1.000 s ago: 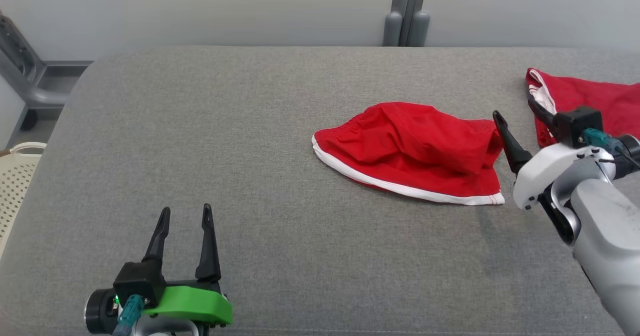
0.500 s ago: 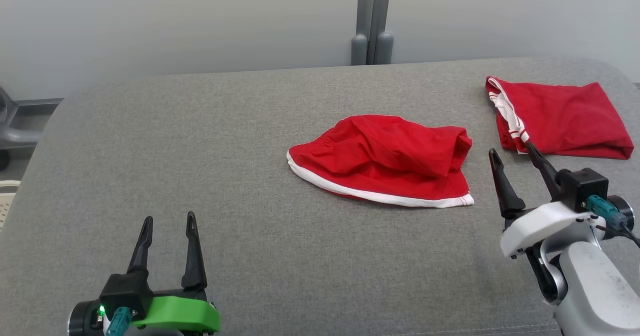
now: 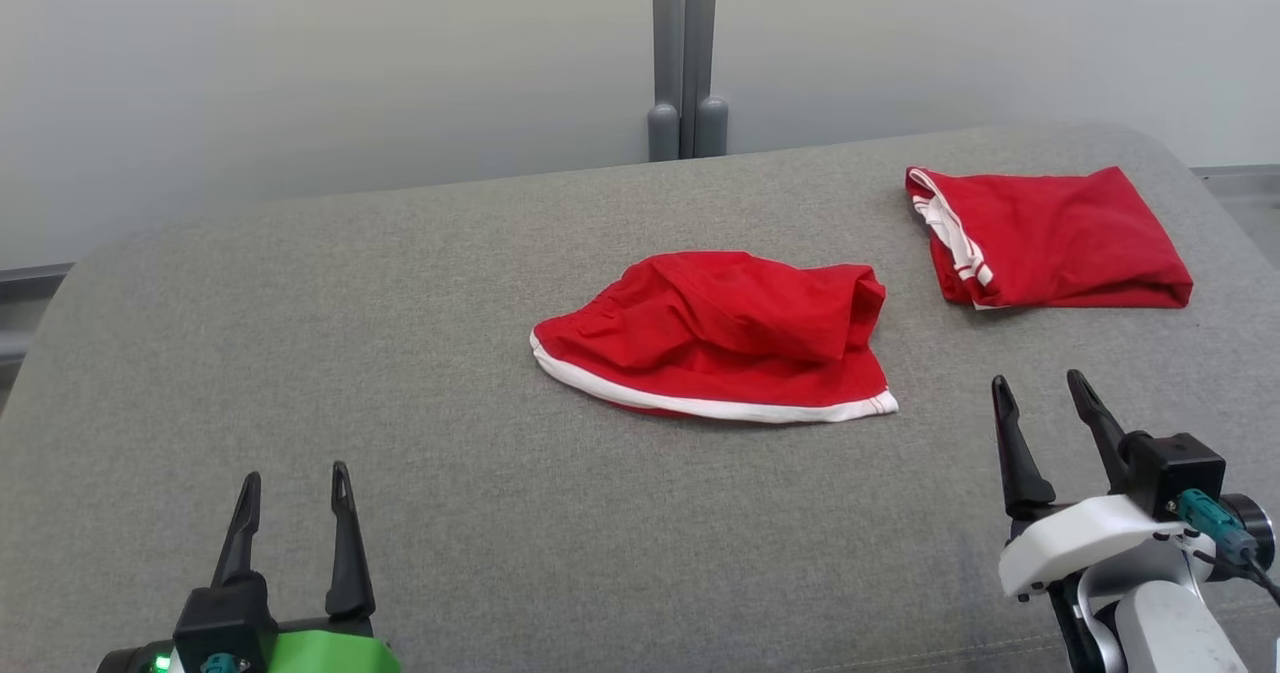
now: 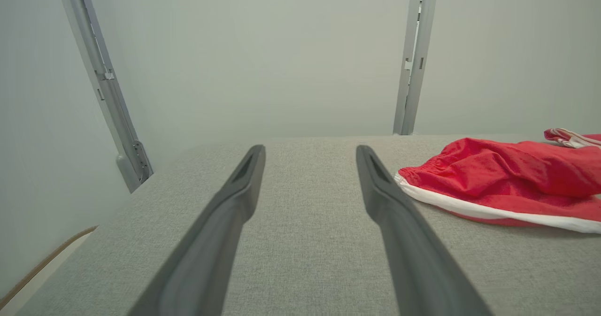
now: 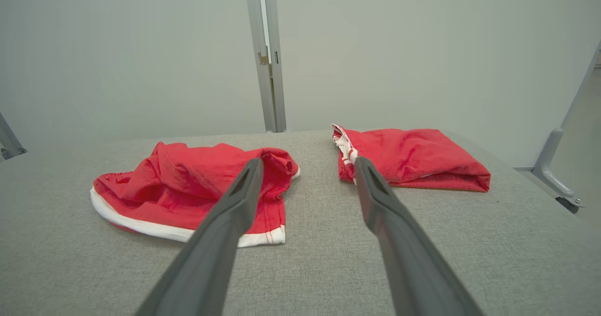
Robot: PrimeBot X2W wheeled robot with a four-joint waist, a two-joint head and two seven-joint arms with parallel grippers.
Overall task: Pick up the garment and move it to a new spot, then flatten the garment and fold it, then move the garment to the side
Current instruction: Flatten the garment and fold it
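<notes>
Crumpled red fabric shorts with a white hem band (image 3: 715,338) lie near the middle of the grey cloth-covered table (image 3: 400,353). They are bunched into a low mound, with the gathered waistband toward my left and the white-edged hem along the near side. I take this to be the garment to pick up, since nothing on it looks flattened or folded yet.

It looks thin, light and limp. It should sag and trail from wherever I pinch it, and a shallow pinch may lift only the top layer. The best holds, I think, are the near right corner of the white hem, where the edge lies flat on the table, and the thicker waistband at the left end.

My right tool (image 3: 1037,381) hovers near that hem corner but apart from it, fingers moderately spread and empty. My left tool (image 3: 295,475) hangs well apart from the shorts, to their near left, spread about as far and also empty.

A second red garment, folded flat with white striped trim (image 3: 1060,238), lies at the table's far right, apart from the crumpled one.
</notes>
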